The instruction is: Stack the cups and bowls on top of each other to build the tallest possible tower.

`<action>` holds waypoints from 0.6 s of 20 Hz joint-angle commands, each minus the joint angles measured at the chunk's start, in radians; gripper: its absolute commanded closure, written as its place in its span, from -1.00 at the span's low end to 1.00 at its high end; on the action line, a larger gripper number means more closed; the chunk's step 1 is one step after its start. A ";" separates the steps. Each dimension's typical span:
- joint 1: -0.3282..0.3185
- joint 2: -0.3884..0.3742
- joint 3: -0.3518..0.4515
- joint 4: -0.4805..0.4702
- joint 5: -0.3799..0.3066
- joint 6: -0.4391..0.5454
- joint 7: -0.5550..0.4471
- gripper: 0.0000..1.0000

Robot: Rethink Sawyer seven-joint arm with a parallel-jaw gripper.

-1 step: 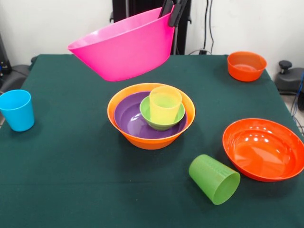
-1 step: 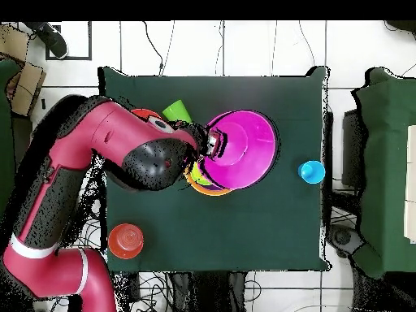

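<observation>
Pink, glossy plastic: the large pink bowl (image 1: 124,46) hangs tilted in the air, held at its rim by the gripper (image 1: 173,10), whose jaws are clamped on the bowl's wall at the upper right. We place it above and a little in front and to the left of the tower (image 1: 152,116), clear of it, not touching.

Tower, centre of the dark green tabletop (image 1: 71,161): large orange bowl (image 1: 152,137) at the bottom, purple bowl (image 1: 130,118) nested inside, small green bowl (image 1: 159,124) inside that, yellow cup (image 1: 165,104) upright on top. Four pieces in, by our count.

Loose stock, as we see it:
- blue cup (image 1: 17,110), upright, near the left edge, well apart from the tower.
- green cup (image 1: 214,179), lying on its side, mouth toward the lower right, just beside the wide bowl.
- wide red-orange bowl (image 1: 264,148), upright, right side.
- small orange bowl (image 1: 246,65), upright, far right corner.

A fourth cup we cannot find in either view.

Progress, in our judgement: roughly under way, not near done. The pink bowl is in hand; four loose pieces remain on the tabletop. The overhead view shows the pink bowl sitting partly over the tower's position, with the arm (image 2: 97,162) reaching across from the left.

Condition of pieces: smooth, shiny, tapered; none visibly damaged.
</observation>
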 commanded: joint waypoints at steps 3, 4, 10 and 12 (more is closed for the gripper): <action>-0.019 0.000 0.074 -0.141 0.045 0.081 0.276 1.00; -0.021 0.003 0.073 -0.137 0.045 0.082 0.281 1.00; -0.026 0.012 0.072 -0.119 0.043 0.078 0.298 1.00; -0.029 0.015 0.068 -0.113 0.042 0.068 0.299 1.00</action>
